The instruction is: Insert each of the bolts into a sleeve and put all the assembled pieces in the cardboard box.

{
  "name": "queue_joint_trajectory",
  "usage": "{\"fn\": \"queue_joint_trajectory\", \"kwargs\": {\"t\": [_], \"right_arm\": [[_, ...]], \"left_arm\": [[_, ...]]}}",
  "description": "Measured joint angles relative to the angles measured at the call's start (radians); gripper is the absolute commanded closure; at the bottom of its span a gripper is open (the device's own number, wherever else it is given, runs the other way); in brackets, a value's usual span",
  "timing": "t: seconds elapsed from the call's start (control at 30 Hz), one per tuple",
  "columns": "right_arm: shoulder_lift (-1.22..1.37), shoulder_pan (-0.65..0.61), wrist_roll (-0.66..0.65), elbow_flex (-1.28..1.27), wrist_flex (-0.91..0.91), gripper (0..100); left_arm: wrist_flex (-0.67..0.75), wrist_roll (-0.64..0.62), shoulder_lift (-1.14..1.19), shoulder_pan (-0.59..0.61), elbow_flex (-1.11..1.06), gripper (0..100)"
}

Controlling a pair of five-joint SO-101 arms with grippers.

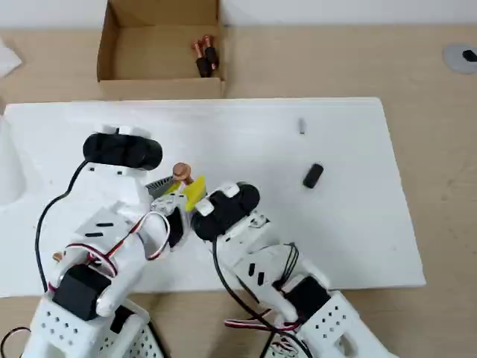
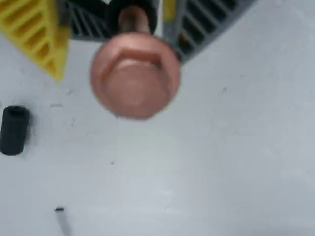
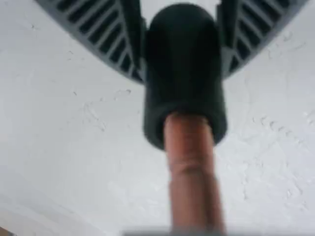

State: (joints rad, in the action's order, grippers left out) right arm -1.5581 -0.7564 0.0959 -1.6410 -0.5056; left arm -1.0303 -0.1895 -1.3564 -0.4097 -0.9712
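Copper bolt (image 2: 135, 81) sits between the open left jaws, shank entering the black sleeve (image 3: 183, 73) the right jaws grip, so the right arm steadies both parts. Spare sleeve (image 1: 313, 175) lies at 3 o'clock, box (image 1: 160, 88) at 12.

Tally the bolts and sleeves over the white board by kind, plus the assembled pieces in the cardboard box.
Bolts: 2, the held bolt and a loose bolt.
Sleeves: 2, the held sleeve on the bolt's shaft and a loose sleeve.
Assembled pieces in the cardboard box: 2, apparently.
Total: 6.
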Motion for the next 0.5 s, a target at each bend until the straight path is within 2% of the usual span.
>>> {"fn": "queue_joint_trajectory", "kwargs": {"t": [0.27,0.5], "right_arm": [[-0.002,0.061,-0.003,-0.002,-0.020,99.0],[0.002,0.091,0.015,0.018,-0.040,99.0]], "left_arm": [[-0.172,0.040,-0.002,0.000,0.172,83],[-0.259,0.066,-0.003,0.003,0.285,83]]}}
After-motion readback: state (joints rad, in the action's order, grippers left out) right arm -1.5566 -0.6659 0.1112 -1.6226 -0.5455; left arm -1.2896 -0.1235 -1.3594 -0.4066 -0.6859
